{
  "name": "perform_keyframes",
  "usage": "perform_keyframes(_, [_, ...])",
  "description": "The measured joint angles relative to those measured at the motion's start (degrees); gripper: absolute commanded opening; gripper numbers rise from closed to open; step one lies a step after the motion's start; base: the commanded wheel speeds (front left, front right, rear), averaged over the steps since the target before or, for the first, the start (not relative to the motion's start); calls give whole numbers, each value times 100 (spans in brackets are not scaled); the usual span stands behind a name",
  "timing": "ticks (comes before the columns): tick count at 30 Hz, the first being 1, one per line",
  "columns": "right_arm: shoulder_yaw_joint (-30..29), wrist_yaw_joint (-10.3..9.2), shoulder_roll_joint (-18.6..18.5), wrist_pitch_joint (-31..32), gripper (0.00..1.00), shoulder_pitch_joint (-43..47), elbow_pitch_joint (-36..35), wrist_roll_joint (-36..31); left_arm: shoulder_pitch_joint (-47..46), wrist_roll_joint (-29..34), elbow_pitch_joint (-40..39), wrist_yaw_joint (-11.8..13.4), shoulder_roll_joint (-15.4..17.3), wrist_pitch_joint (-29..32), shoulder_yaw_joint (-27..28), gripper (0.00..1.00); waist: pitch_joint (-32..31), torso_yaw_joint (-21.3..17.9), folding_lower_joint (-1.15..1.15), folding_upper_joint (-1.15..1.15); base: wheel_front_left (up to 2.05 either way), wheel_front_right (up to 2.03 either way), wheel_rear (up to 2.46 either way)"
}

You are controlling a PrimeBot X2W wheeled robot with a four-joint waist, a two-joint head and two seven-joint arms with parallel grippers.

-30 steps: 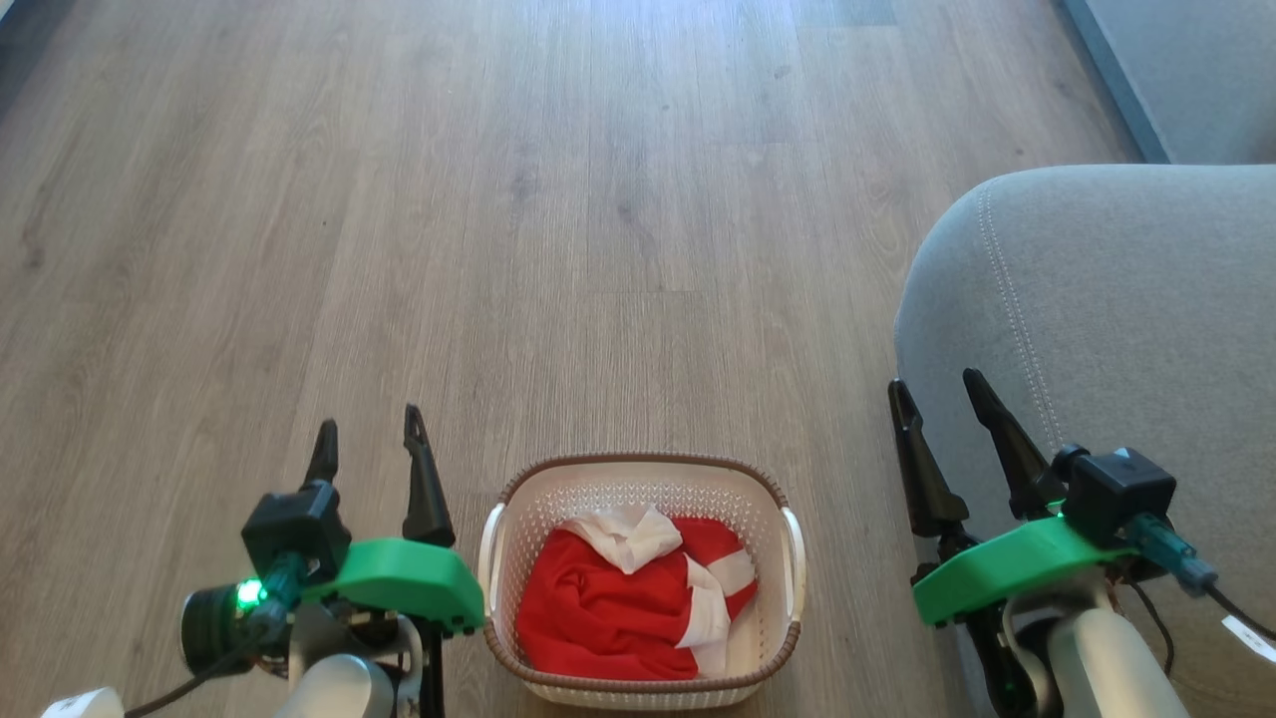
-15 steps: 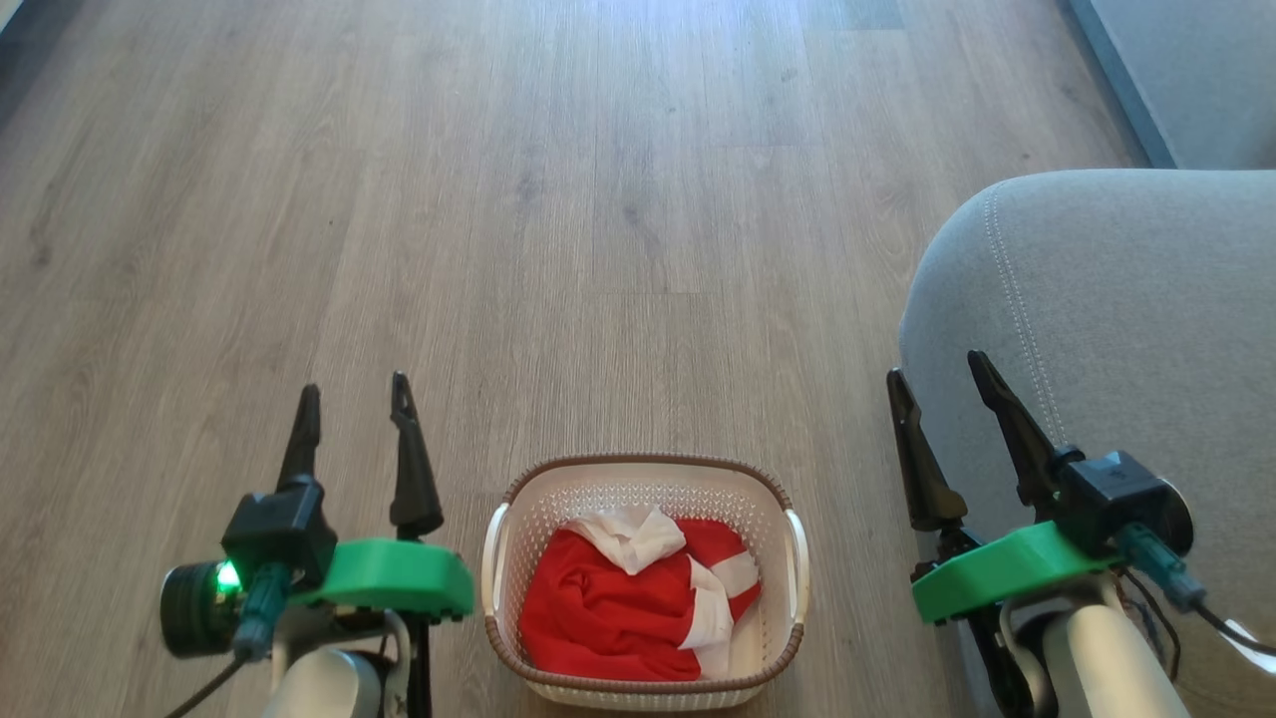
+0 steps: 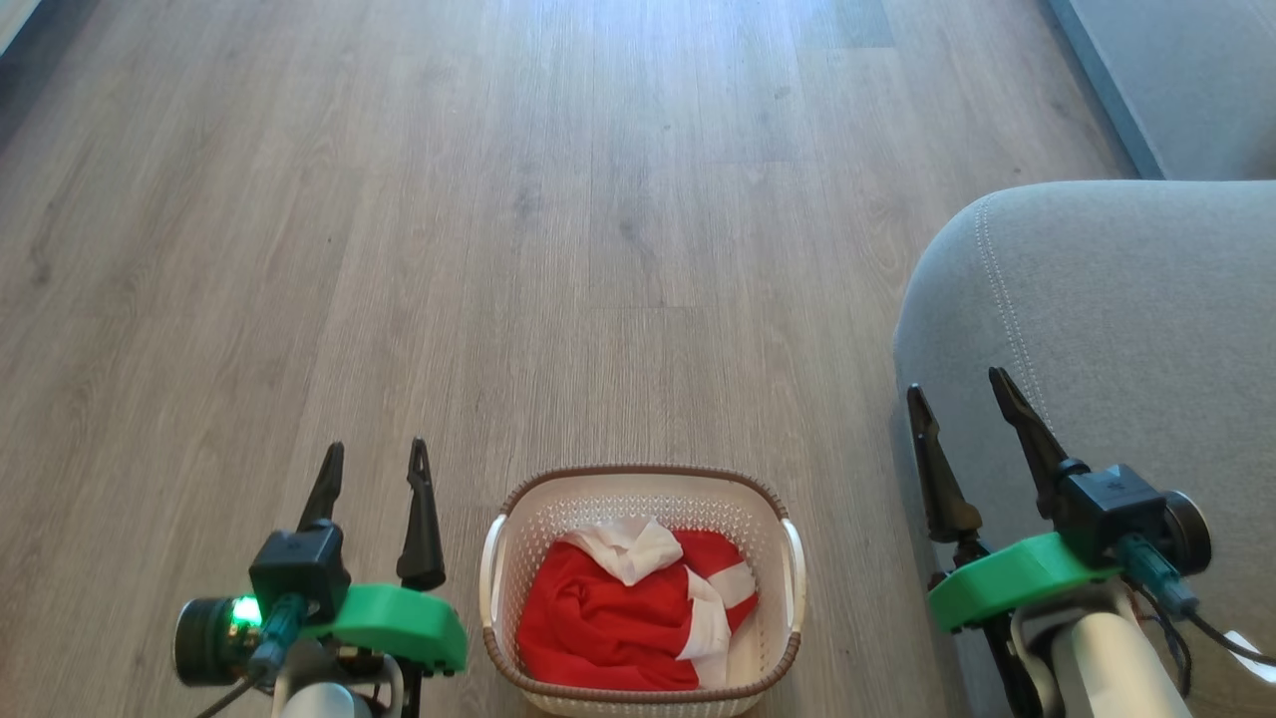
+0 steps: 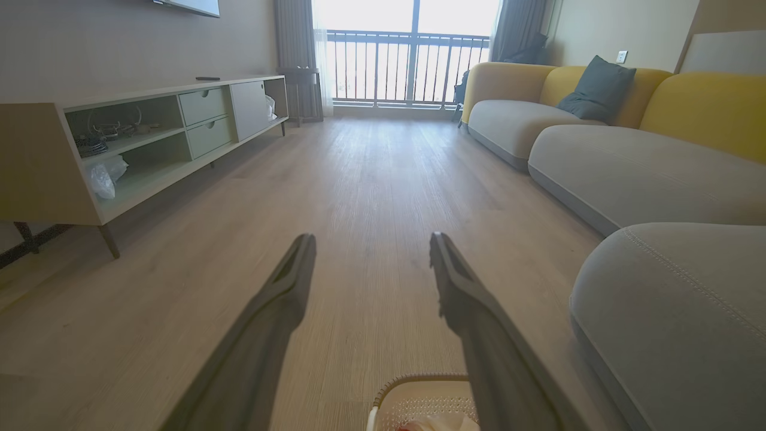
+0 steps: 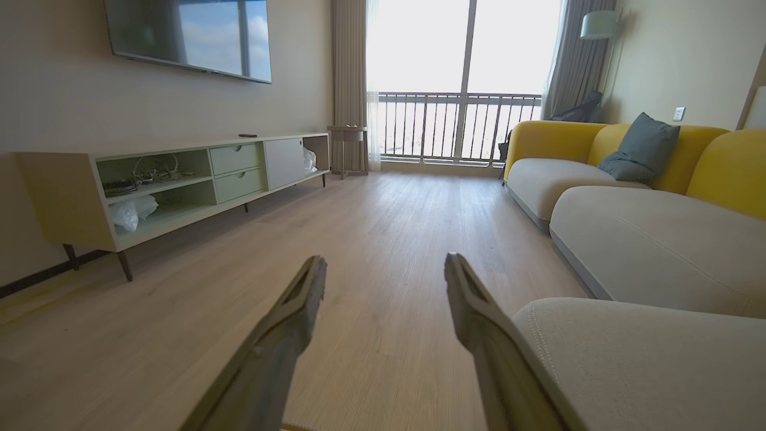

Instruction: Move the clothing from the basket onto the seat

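While no garment lies on the seat [image 3: 1126, 329] as yet, progress reads nil: nothing moved, all left to do.

Item 1, nearest: basket [image 3: 638, 471], white perforated plastic w/ brown rim, on floor [image 3: 598, 199] straight in front of robot, betw. the two arms. Contents: clothing [image 3: 598, 628], red w/ white parts, bunched in one heap, white piece on top toward far side. It covers most of the bottom & sits below the rim. No. of garments can't be told from the heap. Nothing else seen inside.

Item 2: left gripper [image 3: 376, 447], just left of basket, fingers spread apart, nothing betw. them, clear of basket & cloth.

Item 3: right gripper [image 3: 955, 384], right of basket, at near edge of seat, fingers likewise spread, empty.

Item 4: seat, grey upholstery, rounded corner w/ pale stitch line, right of basket & taller. Top bare where visible, so destination looks ready.

Item 5, far: low TV unit [image 4: 119, 149] at left of left wrist view, open shelves w/ small clutter & a plastic bag. Opposite, more sofa sections [image 4: 628, 173] w/ yellow backs & a grey cushion [image 4: 598, 90]. Balcony door at far end.

Est. remaining: reach into basket, grip cloth, lift clear of rim, carry right, let go on seat. Repeat till basket is empty.
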Motion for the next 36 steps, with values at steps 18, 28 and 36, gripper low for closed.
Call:
perform_keyframes(18, [-155,0,1,-10,100,-2,624,376,-5,57,487,-263,-19,-5,-167,100,-39,-17,0,0,0,0,0])
perform_keyframes(28, [-158,0,1,-13,100,-4,755,416,-5,102,488,-264,-19,-5,-172,100,-32,-24,0,0,0,0,0])
perform_keyframes(36, [-131,0,1,-13,100,-21,822,467,-5,157,488,-261,-19,-5,-172,100,-42,-42,0,0,0,0,0])
